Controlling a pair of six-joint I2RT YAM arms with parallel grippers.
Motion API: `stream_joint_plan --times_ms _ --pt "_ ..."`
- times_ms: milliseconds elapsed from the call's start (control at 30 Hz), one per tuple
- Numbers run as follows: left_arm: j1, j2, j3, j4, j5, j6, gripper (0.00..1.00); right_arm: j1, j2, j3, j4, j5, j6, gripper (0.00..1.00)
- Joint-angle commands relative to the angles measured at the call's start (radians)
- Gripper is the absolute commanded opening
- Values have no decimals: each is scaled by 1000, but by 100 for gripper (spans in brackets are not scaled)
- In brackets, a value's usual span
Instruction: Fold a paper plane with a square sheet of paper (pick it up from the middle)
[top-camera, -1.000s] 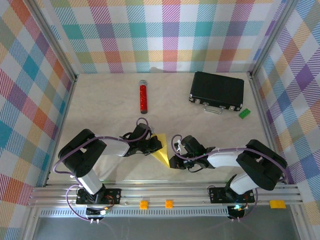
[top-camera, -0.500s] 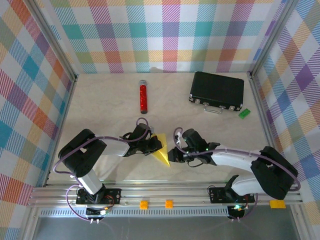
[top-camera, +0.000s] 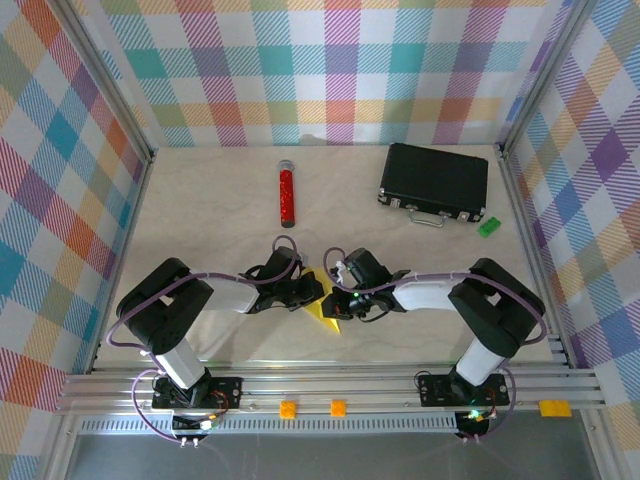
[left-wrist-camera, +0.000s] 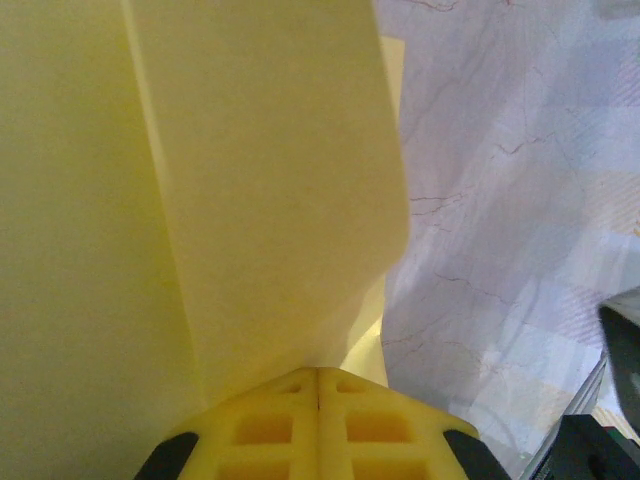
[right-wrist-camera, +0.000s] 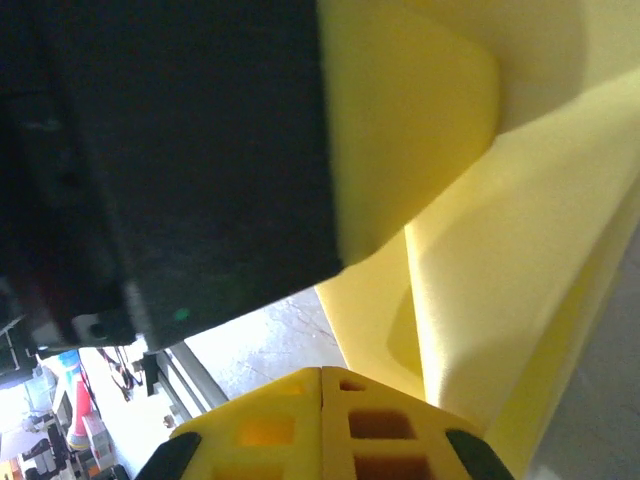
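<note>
Near the table's (top-camera: 200, 200) front edge, the left gripper (left-wrist-camera: 318, 370) pinches the thin, creased yellow sheet of paper (left-wrist-camera: 270, 180). The right gripper (right-wrist-camera: 321, 372), closed tight, touches it.

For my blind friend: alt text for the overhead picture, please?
The left gripper clamps a folded sheet of thin yellow paper near the front of the table; the right gripper, shut, is at its edge. Behind lie a red cylinder, a black case and a small green block.

On the tabletop (top-camera: 200, 215), a red cylinder (top-camera: 286, 195) lies left of a black case (top-camera: 435, 178); a green block (top-camera: 488, 227) sits beside the case.
</note>
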Motion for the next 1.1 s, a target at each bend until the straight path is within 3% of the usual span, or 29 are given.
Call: stream_joint_plan --times_ms 0,400,733,1067 --pt "-7 38 -25 -65 -28 14 0 4 15 24 -44 5 -14 1" --pt "-8 36 -18 -87 -30 23 0 7 17 -50 -63 41 -6 2" --pt "-8 28 -15 -103 -33 28 0 13 -111 6 -128 56 -78 7" --pt "-8 32 -12 -106 -31 30 0 68 -39 30 -156 78 -79 6"
